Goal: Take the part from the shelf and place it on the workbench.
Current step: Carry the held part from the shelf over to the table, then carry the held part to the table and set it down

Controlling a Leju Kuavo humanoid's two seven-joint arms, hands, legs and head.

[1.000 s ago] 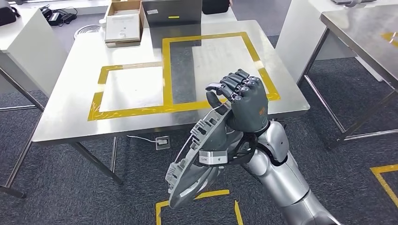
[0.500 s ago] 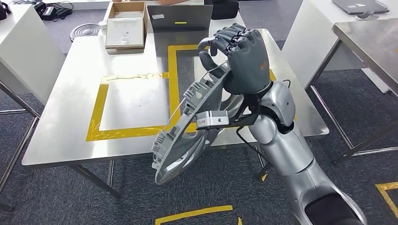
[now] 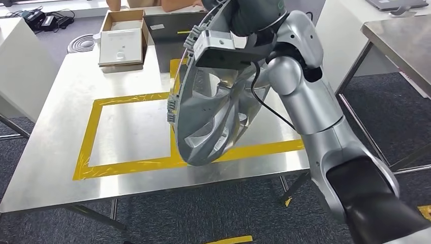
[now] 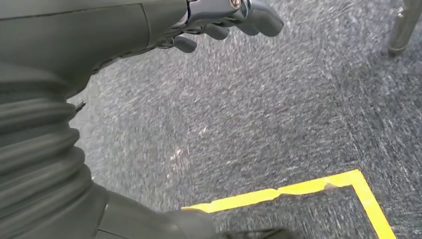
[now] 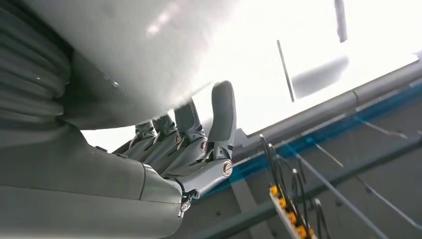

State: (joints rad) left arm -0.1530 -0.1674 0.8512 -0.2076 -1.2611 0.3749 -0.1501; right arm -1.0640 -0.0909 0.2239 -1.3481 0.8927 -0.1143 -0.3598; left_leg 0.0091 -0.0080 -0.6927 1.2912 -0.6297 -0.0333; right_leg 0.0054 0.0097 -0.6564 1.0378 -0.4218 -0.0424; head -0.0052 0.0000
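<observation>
In the head view, the robot's right hand (image 3: 254,12) is reaching in at the top edge, its dark grey fingers closed around the rim of a large round silver-grey plastic wheel cover (image 3: 213,107). The cover is hanging on edge below the hand, tilted, with its lowest rim just over the yellow tape outline (image 3: 127,165) on the brushed steel workbench (image 3: 45,168); whether it is touching the surface cannot be told. Beyond the hand, on the far side of the workbench, an open brown cardboard box (image 3: 122,23) is sitting with a flat white insert (image 3: 120,47) lying in it. Next to the box, a grey laptop-like panel (image 3: 162,25) is standing upright.

In the left wrist view, the left hand (image 4: 219,20) is hanging over dark grey carpet (image 4: 278,104), its fingers curling slightly and holding nothing. A yellow tape corner (image 4: 348,181) is lying on the carpet beneath it.

In the right wrist view, the right hand's dark fingers (image 5: 219,124) are wrapping against the pale underside of the wheel cover (image 5: 129,40), gripping it.
</observation>
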